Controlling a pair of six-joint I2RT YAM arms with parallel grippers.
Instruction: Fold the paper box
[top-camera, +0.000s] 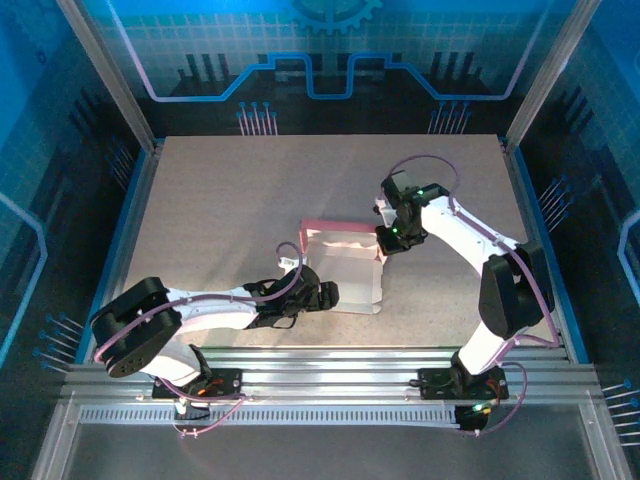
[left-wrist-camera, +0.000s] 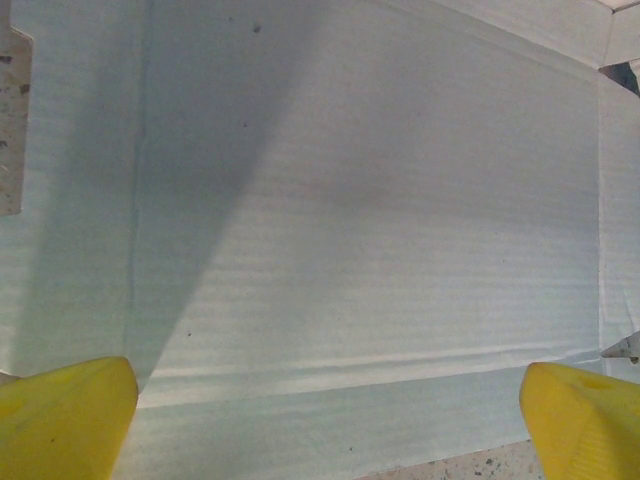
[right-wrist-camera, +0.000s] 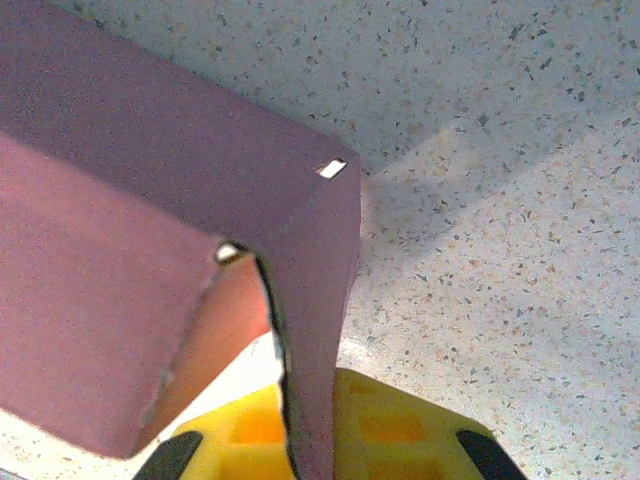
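Top external view: paper box (top-camera: 345, 268) sits mid-table (top-camera: 220, 200), nearer the near edge, pale inside up.
Left gripper (top-camera: 325, 293): at the box's near-left corner, 2 yellow fingertips (left-wrist-camera: 65, 415) spread wide.
Right gripper (top-camera: 386, 238): pinching the box's pink wall at its far-right corner.

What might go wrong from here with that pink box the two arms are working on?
1. The right gripper pinches one thin wall of the paper box near a corner; a hard pull may tear or crumple it.
2. The left gripper hangs open over the box's pale inner side, gripping nothing, so the box may slide.
3. The corner by the pinch gapes, so it may spring apart.
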